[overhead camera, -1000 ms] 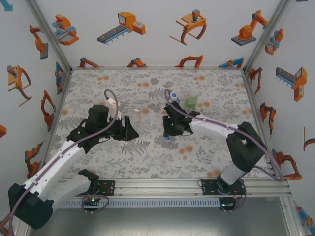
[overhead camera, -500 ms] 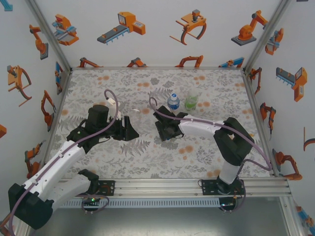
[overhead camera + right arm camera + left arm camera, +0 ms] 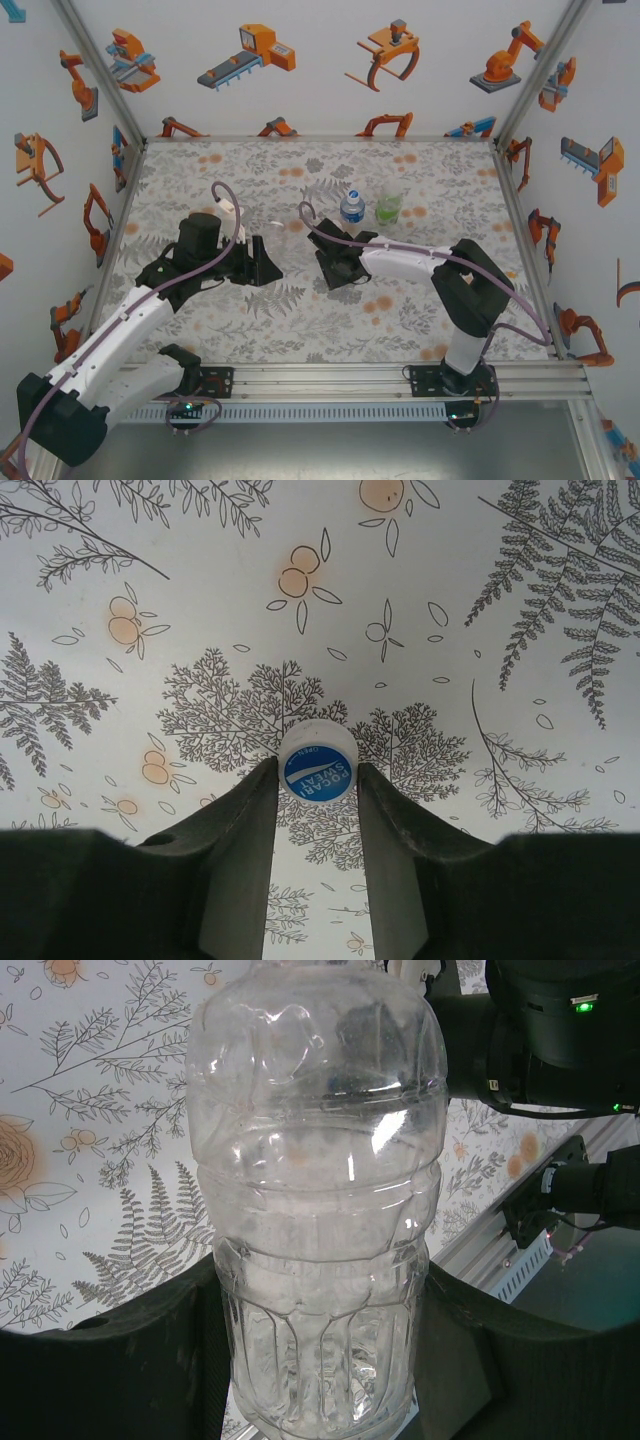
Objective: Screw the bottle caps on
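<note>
Bottles meet us first from above: the blue-labelled bottle (image 3: pixel 351 207) and the green-tinted bottle (image 3: pixel 388 208) stand upright just beside each other toward the far middle of the flowered table (image 3: pixel 200 170), apart from both tools. Nearer to us, the left tool (image 3: pixel 268 262) and the right tool (image 3: pixel 336 270) face each other across a gap at the middle of the table, the right tool just in front of the blue-labelled bottle. From this height we cannot tell how their jaws stand. Through the left wrist camera we see the plain bottle (image 3: pixel 315 1210), clear and colourless, rising up the middle of the picture. Its ribbed lower body sits between the two dark fingers (image 3: pixel 150 1360) of the left tool, which press on it from either side, so this tool is closed around the bottle. The neck runs off the top edge, and we cannot tell what sits on it. Behind it, at the upper right, is the black body of the right arm (image 3: pixel 560 1040) with a small green light. Through the right wrist camera we look down on the fern print, and the bottle cap (image 3: pixel 318 763), white-rimmed with a blue printed top, sits pinched between the tips of the right tool's fingers (image 3: pixel 240 850), one touching each side, the jaws drawn narrow on it. Whether the cap rests on the table or hangs just above it we cannot tell.
</note>
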Controlling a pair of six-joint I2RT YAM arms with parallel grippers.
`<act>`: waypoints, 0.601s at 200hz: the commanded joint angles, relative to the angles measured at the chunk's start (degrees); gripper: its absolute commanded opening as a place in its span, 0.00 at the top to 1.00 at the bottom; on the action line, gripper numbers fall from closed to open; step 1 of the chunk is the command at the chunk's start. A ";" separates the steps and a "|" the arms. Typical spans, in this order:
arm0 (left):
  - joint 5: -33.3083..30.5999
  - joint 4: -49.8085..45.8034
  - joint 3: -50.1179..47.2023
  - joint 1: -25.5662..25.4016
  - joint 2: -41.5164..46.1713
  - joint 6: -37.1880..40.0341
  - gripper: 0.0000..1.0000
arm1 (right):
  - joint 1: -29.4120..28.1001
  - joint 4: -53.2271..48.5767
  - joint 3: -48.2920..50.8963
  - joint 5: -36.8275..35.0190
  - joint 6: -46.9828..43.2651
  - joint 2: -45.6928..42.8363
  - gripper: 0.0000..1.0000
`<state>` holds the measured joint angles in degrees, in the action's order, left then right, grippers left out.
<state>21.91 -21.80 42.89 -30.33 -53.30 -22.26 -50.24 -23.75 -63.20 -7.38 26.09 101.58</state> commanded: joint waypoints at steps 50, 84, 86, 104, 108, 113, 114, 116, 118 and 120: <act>1.23 1.41 0.17 0.15 -0.29 -0.36 0.96 | -0.38 -0.60 -2.45 -0.35 0.64 1.47 0.68; 1.83 1.65 0.46 0.09 -0.91 -0.07 0.97 | -0.38 -0.42 -2.48 -0.22 0.13 1.44 0.68; 1.82 1.75 0.49 0.09 -0.92 -0.06 0.97 | -0.39 -0.47 -2.57 -0.17 0.15 1.54 0.67; 2.07 1.67 0.69 0.17 -1.57 -0.02 0.97 | -0.39 -0.94 -3.06 0.17 0.46 2.46 0.63; 2.07 1.60 0.75 0.14 -1.59 -0.06 0.97 | -0.36 -1.04 -3.12 0.25 0.53 2.56 0.63; 2.10 1.51 0.84 0.11 -1.72 -0.02 0.97 | -0.33 -0.96 -3.11 0.39 0.63 2.66 0.63; 2.05 1.46 0.86 0.14 -1.81 0.00 0.97 | -0.31 -0.91 -3.09 0.41 0.63 2.66 0.63; 2.01 1.42 0.87 0.17 -1.81 0.02 0.97 | -0.37 -0.85 -3.08 0.43 0.63 2.66 0.63; 2.00 1.37 0.92 0.11 -1.81 0.02 0.97 | -0.38 -0.75 -3.07 0.43 0.68 2.66 0.63; 2.00 1.36 0.95 0.12 -1.85 0.05 0.97 | -0.39 -0.70 -3.07 0.43 0.71 2.66 0.63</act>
<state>22.57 -21.43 42.89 -30.33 -54.76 -22.24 -50.24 -23.73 -64.71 -7.11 26.09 102.96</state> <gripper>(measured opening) 0.568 0.367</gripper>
